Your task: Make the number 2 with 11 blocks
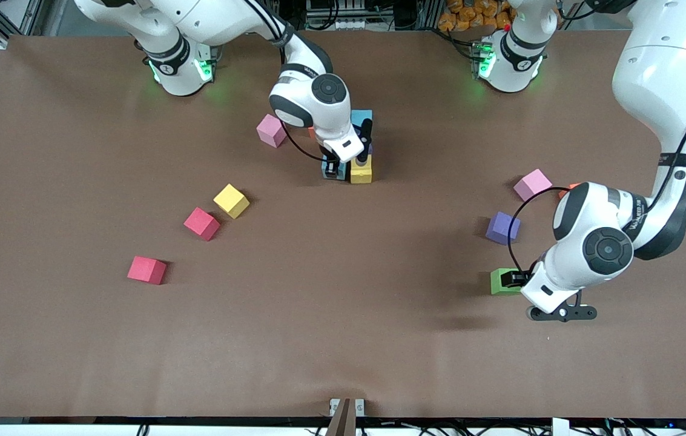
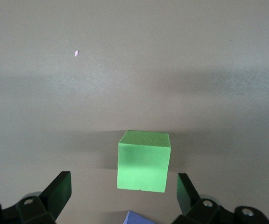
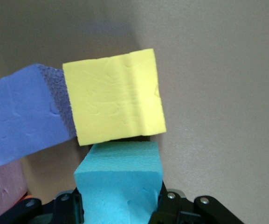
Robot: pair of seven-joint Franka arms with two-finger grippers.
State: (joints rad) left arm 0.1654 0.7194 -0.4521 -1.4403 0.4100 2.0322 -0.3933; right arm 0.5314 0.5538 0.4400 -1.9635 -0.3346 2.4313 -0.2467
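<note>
High front camera faces both arms across the table (image 1: pixel 343 339); wrist cameras look closely down at blocks.

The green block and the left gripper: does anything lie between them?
No. In the left wrist view the green block sits on bare table just ahead of the open left gripper, with nothing in the gap; a purple block corner shows beneath.

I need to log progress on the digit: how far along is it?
Early. A few cubes sit together mid-table, among them a yellow block and a purple block. The right hand grips a light blue block beside them. The left hand, open, is over a green block. Red and pink cubes lie loose.
</note>
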